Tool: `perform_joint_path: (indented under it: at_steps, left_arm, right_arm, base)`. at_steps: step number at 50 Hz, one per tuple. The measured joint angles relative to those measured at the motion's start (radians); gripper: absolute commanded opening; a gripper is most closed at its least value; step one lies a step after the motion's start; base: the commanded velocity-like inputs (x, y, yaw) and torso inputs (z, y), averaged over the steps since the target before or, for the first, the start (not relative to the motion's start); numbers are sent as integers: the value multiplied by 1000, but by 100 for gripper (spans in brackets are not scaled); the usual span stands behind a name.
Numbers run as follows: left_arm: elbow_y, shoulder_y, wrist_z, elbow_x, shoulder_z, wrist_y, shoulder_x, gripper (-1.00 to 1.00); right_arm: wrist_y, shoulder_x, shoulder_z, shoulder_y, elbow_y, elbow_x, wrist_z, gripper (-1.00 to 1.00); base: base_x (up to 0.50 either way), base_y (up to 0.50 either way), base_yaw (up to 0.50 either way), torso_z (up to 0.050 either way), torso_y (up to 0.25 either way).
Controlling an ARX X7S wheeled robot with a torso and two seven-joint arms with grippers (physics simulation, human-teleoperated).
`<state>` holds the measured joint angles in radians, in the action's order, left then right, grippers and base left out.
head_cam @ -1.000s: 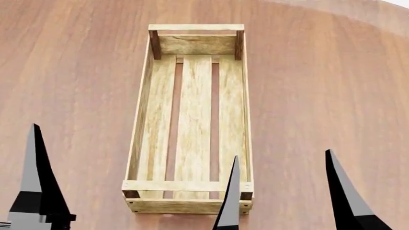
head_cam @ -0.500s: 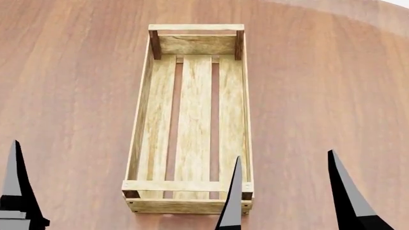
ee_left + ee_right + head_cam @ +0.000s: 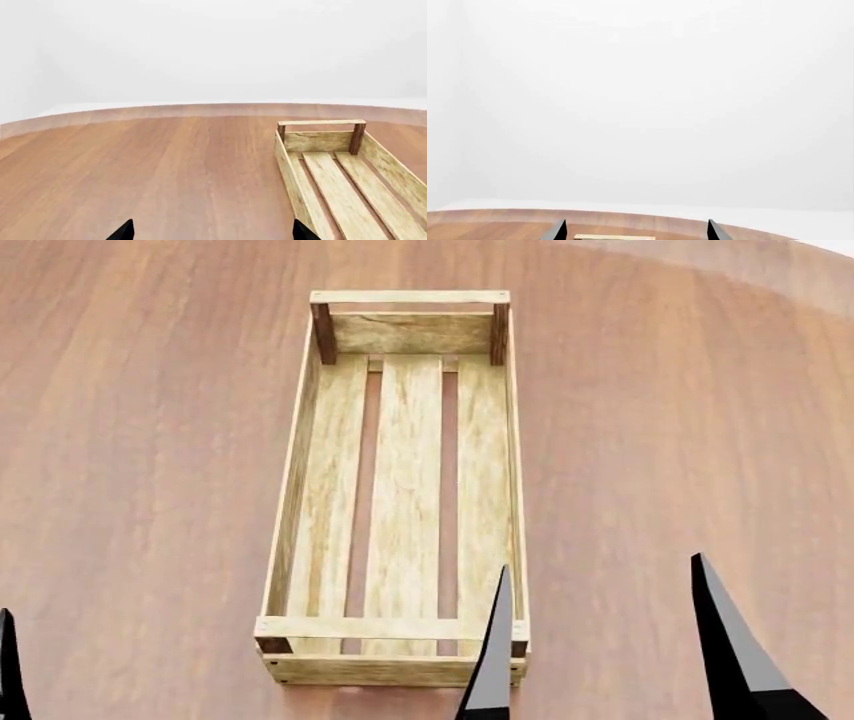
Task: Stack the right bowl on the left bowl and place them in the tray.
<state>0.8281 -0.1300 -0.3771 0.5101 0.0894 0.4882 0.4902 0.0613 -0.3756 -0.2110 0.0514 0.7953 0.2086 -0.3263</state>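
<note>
Tray [image 3: 400,490] bare on table [image 3: 147,440], right claw [image 3: 601,640] spread.

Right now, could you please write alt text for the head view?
A long light-wood tray lies empty on a brown table. The right claw is open at the bottom edge, one finger overlapping the tray's near corner; no bowls show.

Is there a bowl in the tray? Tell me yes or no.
No: in the head view the tray shows only its three bare floor slats, with nothing lying on them.
</note>
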Motion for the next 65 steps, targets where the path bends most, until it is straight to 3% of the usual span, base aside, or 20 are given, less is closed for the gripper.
perform_joint_path:
  at_steps: [22, 65]
  left_arm:
    - [-40, -36, 3, 312, 154, 79, 4, 100]
    - [-183, -55, -11, 513, 205, 108, -51, 100]
  right_arm:
    - [-7, -7, -5, -1, -12, 0, -9, 100]
    - [-22, -19, -16, 4, -28, -3, -23, 100]
  base:
    - [0, 0, 0, 0, 0]
    - [0, 0, 0, 0, 0]
